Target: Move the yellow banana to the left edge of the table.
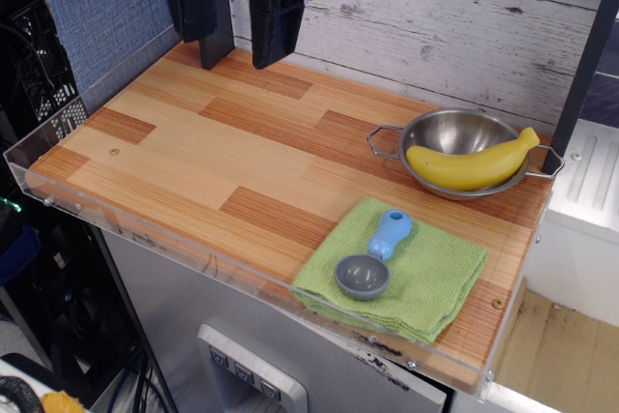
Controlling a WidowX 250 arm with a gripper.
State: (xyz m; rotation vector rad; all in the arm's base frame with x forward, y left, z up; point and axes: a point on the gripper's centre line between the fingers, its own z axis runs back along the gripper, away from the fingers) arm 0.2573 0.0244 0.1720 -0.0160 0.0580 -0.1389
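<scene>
**Banana sits in the steel bowl at the right; gripper hangs open at the back**

The table fills most of the view, a rectangle of light and reddish-brown wood-grain planks rimmed by low clear acrylic walls. Behind it runs a wall of whitewashed boards, with a blue-grey fabric panel at the back left corner.

The black gripper hangs over the back of the table, left of centre, its two broad fingers set apart with a bare gap between them, gripping nothing.

A green cloth lies folded near the front right corner. Behind it, near the right edge, stands a steel bowl with wire handles. The yellow banana rests in this bowl, lying across its front rim with the stem pointing up and right past the bowl's edge, well apart from the gripper.

On the cloth lies a small measuring spoon, grey cup toward the front, light blue handle pointing back.
</scene>
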